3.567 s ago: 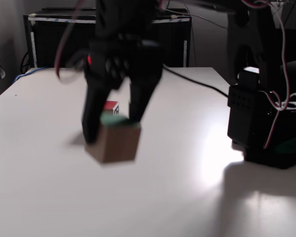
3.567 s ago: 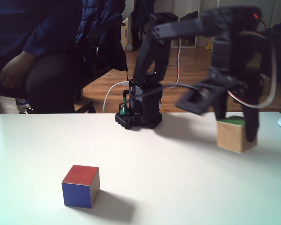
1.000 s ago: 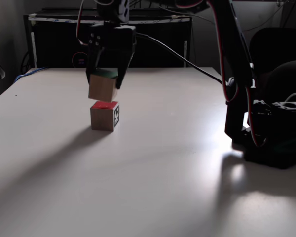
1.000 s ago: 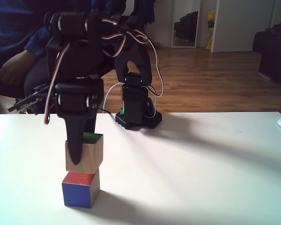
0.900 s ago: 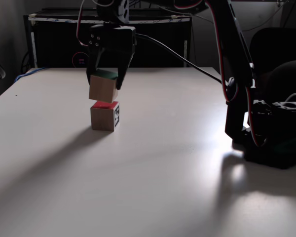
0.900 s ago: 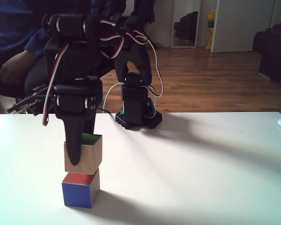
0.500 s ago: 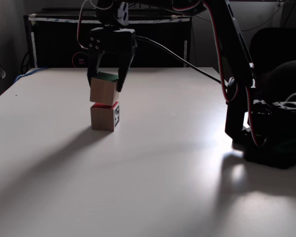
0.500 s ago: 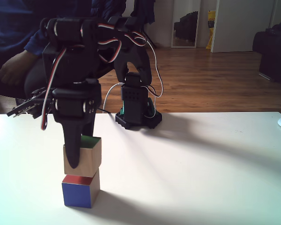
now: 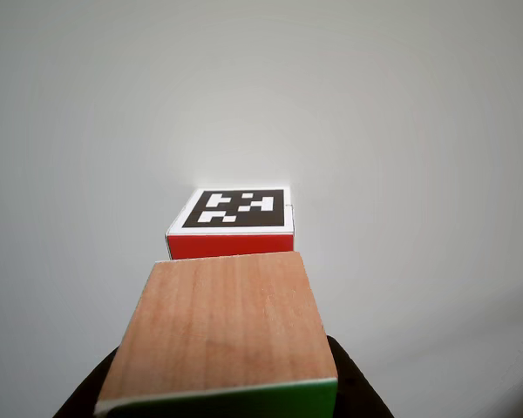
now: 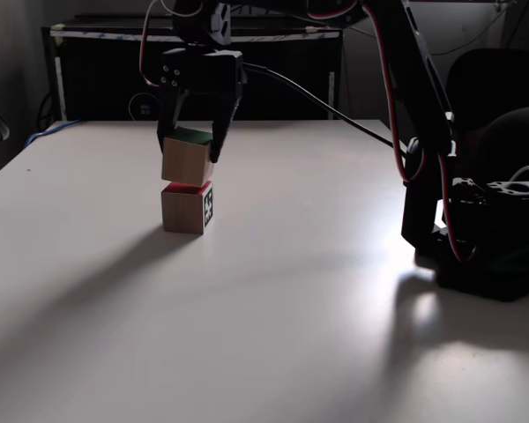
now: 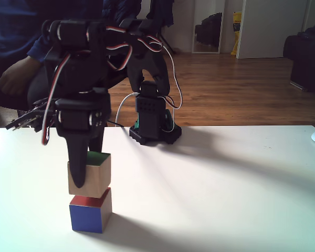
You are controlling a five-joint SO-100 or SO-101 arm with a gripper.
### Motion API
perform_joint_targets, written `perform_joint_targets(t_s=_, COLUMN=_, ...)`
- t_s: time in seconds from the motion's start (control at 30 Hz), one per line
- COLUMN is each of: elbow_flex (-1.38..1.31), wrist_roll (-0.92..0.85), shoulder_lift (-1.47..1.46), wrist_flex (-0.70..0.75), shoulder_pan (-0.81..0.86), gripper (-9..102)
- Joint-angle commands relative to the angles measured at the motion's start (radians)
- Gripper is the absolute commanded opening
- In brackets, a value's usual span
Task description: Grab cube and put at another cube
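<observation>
The task looks nearly finished; the gripper (image 10: 188,145) has its jaws closed on the cube (image 10: 187,160), one finger on each side, and holds it right on top of another cube (image 10: 185,209), which stands on the table (image 10: 291,291); in a fixed view the cube (image 11: 88,179) seems to touch the red top of another cube (image 11: 90,212), a little tilted and shifted to the left, though I cannot tell if it rests fully; what is left, I judge, is to open the jaws and lift away; compared with one second ago the cube has come a little lower, the gap between the two has narrowed slightly, and the arm has moved slightly left; a person (image 11: 21,63) sits behind.
</observation>
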Motion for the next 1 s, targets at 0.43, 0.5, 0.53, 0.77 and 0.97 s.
perform_joint_targets(t_s=0.43, elbow_flex=-0.084, wrist_roll=0.005, shoulder_lift=-0.038, wrist_flex=0.006, shoulder_pan=0.002, gripper=19)
perform_joint_targets(t_s=0.5, elbow_flex=-0.094, wrist_roll=0.008, shoulder_lift=-0.049, wrist_flex=0.008, shoulder_pan=0.002, gripper=21)
perform_joint_targets(t_s=0.53, elbow_flex=-0.100, wrist_roll=0.008, shoulder_lift=-0.054, wrist_flex=0.011, shoulder_pan=0.002, gripper=21)
perform_joint_targets(t_s=0.77, elbow_flex=-0.103, wrist_roll=0.005, shoulder_lift=-0.074, wrist_flex=0.012, shoulder_pan=-0.005, gripper=25)
perform_joint_targets(t_s=0.97, elbow_flex=-0.100, wrist_roll=0.002, shoulder_lift=-0.077, wrist_flex=0.012, shoulder_pan=-0.011, gripper=29)
